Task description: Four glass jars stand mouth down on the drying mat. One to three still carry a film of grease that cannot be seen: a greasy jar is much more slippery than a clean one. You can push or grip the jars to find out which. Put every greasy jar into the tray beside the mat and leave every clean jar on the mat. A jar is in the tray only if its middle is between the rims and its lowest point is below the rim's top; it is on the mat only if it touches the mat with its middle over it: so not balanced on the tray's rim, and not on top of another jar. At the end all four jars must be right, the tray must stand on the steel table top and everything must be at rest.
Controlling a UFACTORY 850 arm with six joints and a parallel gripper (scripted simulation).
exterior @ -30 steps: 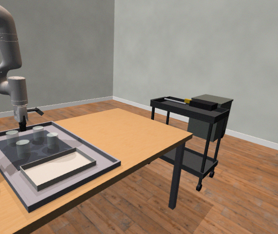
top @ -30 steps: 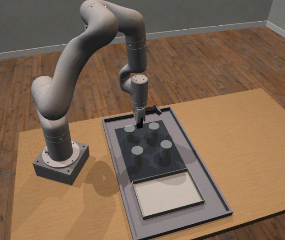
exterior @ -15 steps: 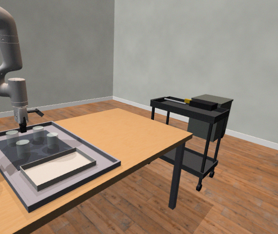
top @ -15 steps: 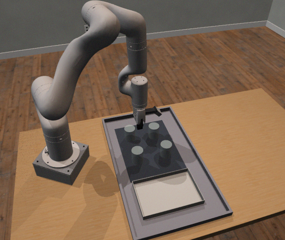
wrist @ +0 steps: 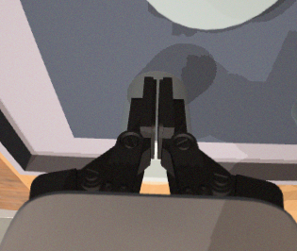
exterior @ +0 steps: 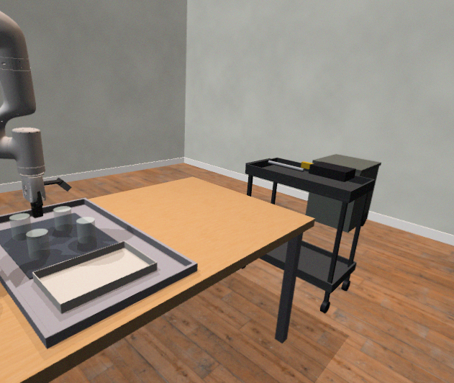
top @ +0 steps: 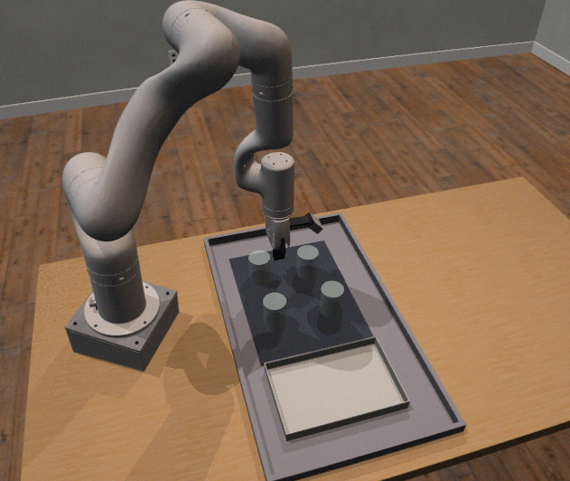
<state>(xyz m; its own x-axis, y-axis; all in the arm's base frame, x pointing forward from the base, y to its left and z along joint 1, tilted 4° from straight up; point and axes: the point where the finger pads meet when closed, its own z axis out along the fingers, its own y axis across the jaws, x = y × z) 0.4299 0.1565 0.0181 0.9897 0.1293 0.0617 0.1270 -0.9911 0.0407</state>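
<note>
Standing mouth down on the dark drying mat (top: 347, 315), all four glass jars were upright and apart from one another: the back-left jar (top: 258, 262), the back-right jar (top: 306, 259), the front-left jar (top: 274, 307) and the front-right jar (top: 331, 297). None had reached the tray (top: 401, 390), which sat beside the mat's near edge on the steel table top (top: 425, 372) with nothing in it. By that showing, the sorting itself had not begun; every jar remained to be judged greasy or clean, and any greasy one had yet to be carried over.

Between the two back jars, low over the mat's far end, hung the gripper (top: 278, 253), clenched tight on nothing, its fingers pressed together in the wrist view. Such a closed tip would suit a sideways nudge to test slipperiness, probably against the back-left jar just beside it, though contact could not be made out. Beyond the wooden table stood a black cart (exterior: 288, 175), well apart.
</note>
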